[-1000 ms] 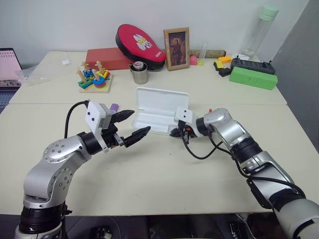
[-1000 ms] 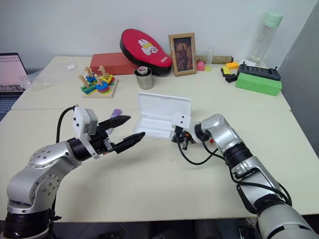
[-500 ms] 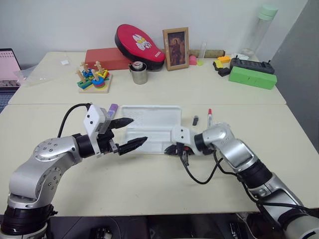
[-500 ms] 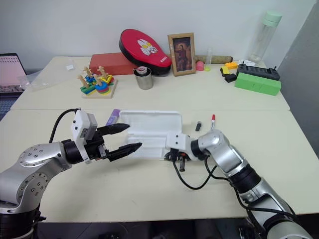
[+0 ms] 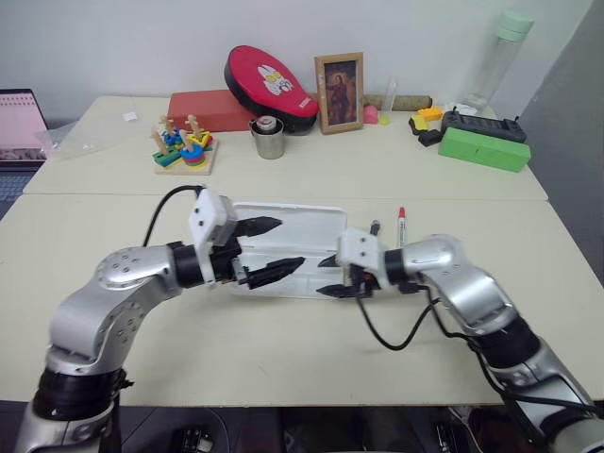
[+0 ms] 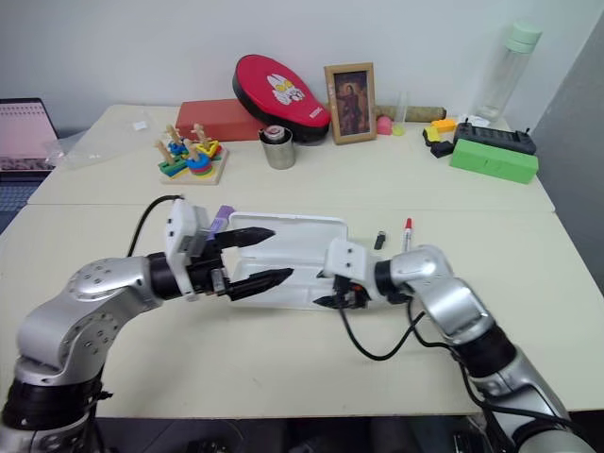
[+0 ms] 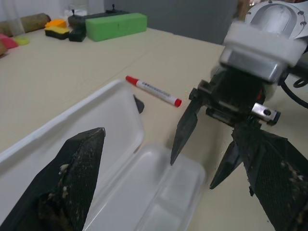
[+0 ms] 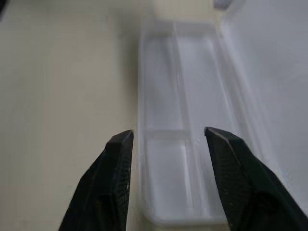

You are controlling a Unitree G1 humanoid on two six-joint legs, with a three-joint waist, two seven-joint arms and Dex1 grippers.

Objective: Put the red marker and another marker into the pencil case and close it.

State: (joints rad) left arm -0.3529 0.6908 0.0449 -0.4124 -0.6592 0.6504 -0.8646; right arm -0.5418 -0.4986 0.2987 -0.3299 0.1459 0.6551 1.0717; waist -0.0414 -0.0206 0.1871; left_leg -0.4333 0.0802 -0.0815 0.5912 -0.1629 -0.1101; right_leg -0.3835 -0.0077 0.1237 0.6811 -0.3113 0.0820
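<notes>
The pencil case is lying open and flat on the tabletop, lid folded back toward the far side, tray w/ its compartments toward the near edge; nothing is sitting inside it.

L tool is hovering over the case's left end, fingers spread wide apart, one over the lid and one over the tray, gripping nothing. R tool is sitting at the case's right end, pointing left along the tray; its fingers are parted, straddling the tray's near wall, not clamped on anything. In the left wrist view the R tool's two tips are hanging just above the tray's end, apart from each other.

The red marker is lying on the tabletop just right of the case, cap pointing away from the robot, not touching the case. A small black stubby object is resting between the marker and the case's far right corner. The purple marker is lying off the case's far left corner, mostly hidden behind the L tool's wrist block.

Further back: red oval pouch, framed picture, metal cup, wooden stacking toy, green box, clear bottle w/ green cap.
</notes>
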